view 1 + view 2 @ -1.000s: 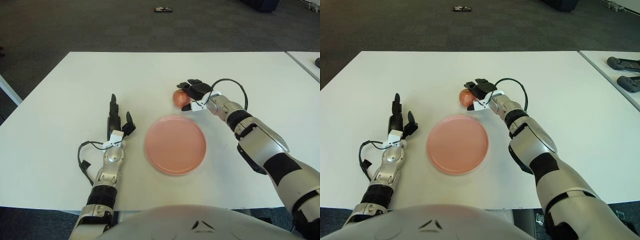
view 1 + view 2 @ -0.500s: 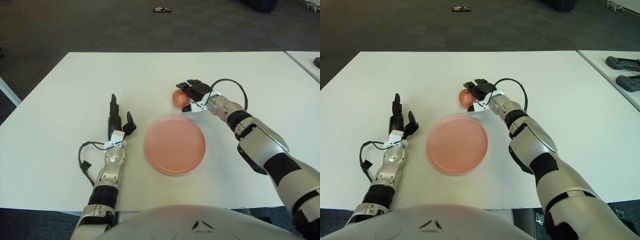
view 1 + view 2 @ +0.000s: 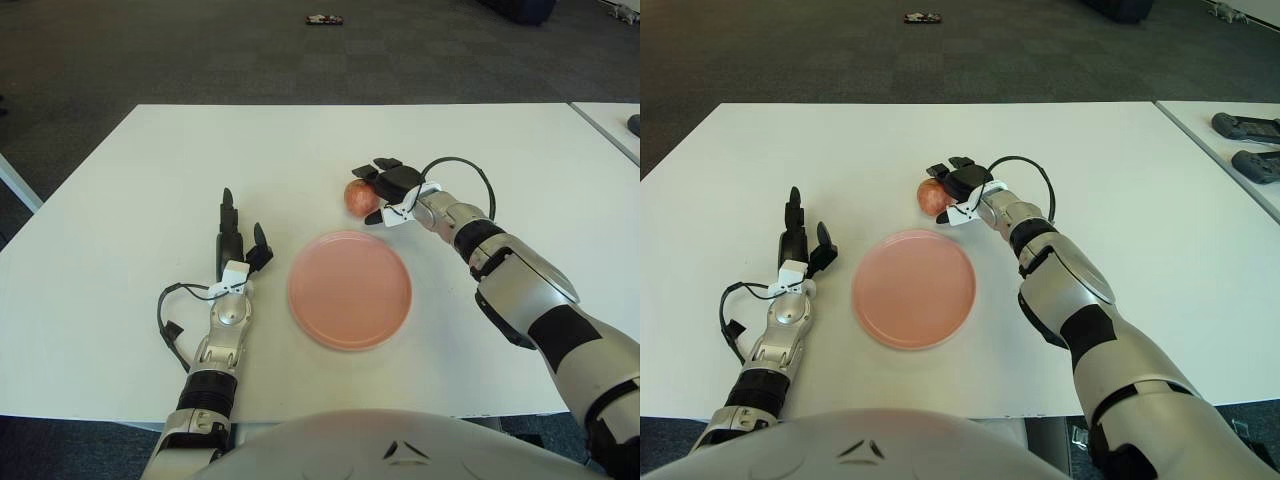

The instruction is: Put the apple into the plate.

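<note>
— So where's the small round red apple?
— On the white table, at twelve o'clock from the round pink plate, just beyond its rim. It's roundish; no clear long axis or pointing.
— And the right hand?
— At the apple's three o'clock, black fingers open around it, touching; no grip yet. The left hand shows at the plate's nine o'clock, fingers extended.

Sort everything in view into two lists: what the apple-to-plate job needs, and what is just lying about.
Needed for the job:
- apple
- pink plate, nothing in it yet
- right robot hand, around the apple

Just lying about:
- left robot hand, idle left of the plate, fingers spread
- two dark controllers on the neighbouring table
- small dark object on the floor
</note>
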Motion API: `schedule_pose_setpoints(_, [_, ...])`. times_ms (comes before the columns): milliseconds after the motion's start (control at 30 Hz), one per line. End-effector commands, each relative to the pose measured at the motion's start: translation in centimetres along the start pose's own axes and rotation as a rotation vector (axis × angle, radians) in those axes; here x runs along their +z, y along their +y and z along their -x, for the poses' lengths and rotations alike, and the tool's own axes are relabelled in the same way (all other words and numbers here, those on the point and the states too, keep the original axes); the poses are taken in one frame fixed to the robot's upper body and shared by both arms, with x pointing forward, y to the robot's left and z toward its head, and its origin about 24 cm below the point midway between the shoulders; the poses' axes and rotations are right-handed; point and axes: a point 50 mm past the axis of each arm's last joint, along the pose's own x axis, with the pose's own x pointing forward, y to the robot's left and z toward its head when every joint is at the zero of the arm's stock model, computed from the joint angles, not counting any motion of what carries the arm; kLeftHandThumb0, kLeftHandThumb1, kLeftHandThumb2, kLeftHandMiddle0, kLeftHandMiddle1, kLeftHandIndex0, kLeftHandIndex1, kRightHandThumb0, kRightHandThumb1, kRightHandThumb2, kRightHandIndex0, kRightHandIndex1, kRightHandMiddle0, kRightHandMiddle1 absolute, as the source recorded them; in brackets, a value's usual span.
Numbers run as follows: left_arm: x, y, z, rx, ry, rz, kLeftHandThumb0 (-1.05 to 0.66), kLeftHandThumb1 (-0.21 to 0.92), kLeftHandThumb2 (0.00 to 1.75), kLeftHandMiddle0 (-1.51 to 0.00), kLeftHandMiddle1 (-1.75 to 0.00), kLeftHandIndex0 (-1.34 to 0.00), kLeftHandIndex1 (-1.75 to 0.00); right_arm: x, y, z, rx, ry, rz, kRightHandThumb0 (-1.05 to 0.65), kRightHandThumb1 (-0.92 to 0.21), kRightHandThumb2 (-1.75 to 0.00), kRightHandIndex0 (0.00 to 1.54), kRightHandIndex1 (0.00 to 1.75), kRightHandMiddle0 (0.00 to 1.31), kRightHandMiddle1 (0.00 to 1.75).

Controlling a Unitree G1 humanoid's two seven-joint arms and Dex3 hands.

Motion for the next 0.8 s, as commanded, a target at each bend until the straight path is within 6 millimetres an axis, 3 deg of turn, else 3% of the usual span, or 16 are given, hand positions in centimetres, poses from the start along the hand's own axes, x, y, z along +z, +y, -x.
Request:
schedule_pose_setpoints(0, [0.18,-0.12,-0.21,-0.001,-0.007,-0.013,-0.9,0.92,1.0,0.0,0.0,0.0,-0.03,0.16,1.03,0.19,0.057,-0.015,0.033,-0.73,-0.92,-0.36,0.14,0.03,0.0,0.37])
schedule_pose_setpoints(767, [0.38,-0.37,-0.28,0.007,-0.012,-0.003,-0.92,0.92,1.0,0.0,0.0,0.0,-0.04,-0.14,1.47,0.42,0.081,-0.007,0.049,-0.68,-0.92,-0.36,0.29,0.09,0.0,0.54])
